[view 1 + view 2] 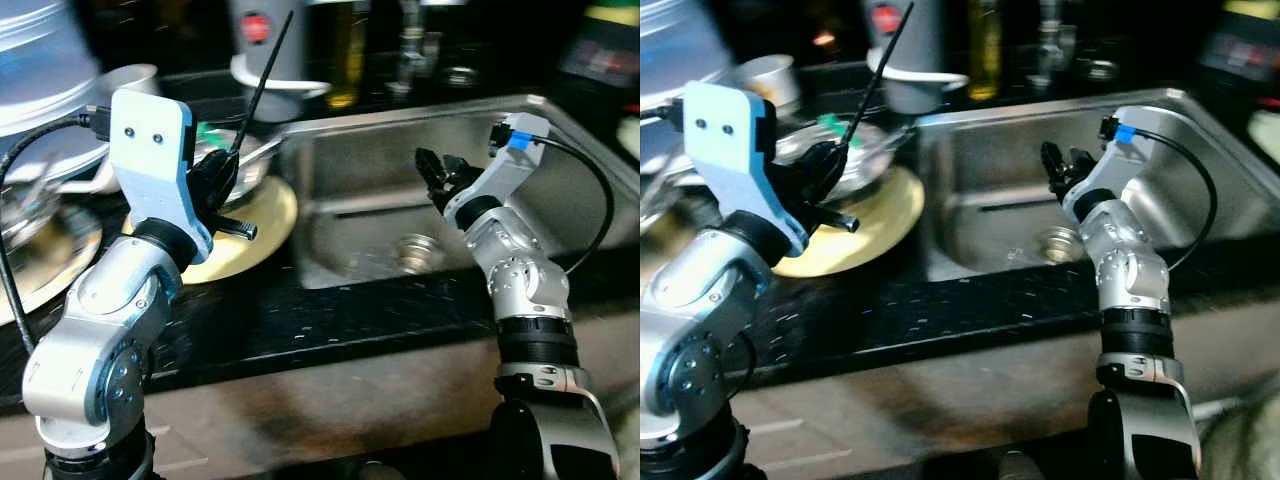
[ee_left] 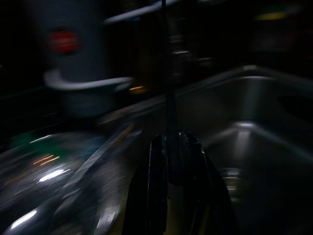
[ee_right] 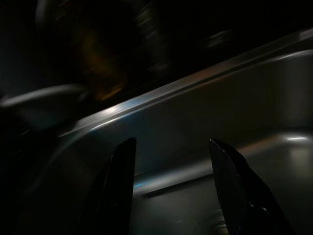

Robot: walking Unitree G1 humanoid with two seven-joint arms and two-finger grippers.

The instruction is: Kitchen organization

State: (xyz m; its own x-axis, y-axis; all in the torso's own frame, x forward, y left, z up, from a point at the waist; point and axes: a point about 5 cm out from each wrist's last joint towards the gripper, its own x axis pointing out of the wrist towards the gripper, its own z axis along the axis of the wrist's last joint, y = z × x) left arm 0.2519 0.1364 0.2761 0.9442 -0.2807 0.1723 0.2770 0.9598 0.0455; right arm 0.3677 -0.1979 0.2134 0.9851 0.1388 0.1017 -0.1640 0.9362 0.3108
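Left pincer (image 1: 222,178) is clenched on a thin black stick (image 1: 262,75), held above the yellow plate (image 1: 262,228) on the counter (image 1: 330,320). Right pincer (image 3: 171,186), fingers spread and empty, hovers over the sink (image 1: 560,180). Dishes crowd the counter's left side; plenty looks undone.

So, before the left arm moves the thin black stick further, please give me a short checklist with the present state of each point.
1. Left gripper shut on the black stick: ok.
2. Stick upright, tip free of the grey appliance: cannot tell, they overlap in view.
3. Right gripper with jaws open, holding nothing: ok.
4. Right gripper over the sink, apart from the left arm: ok.
5. Yellow plate lying flat beside the sink: ok.
6. Wrist views sharp enough: not ok, dark and blurred.
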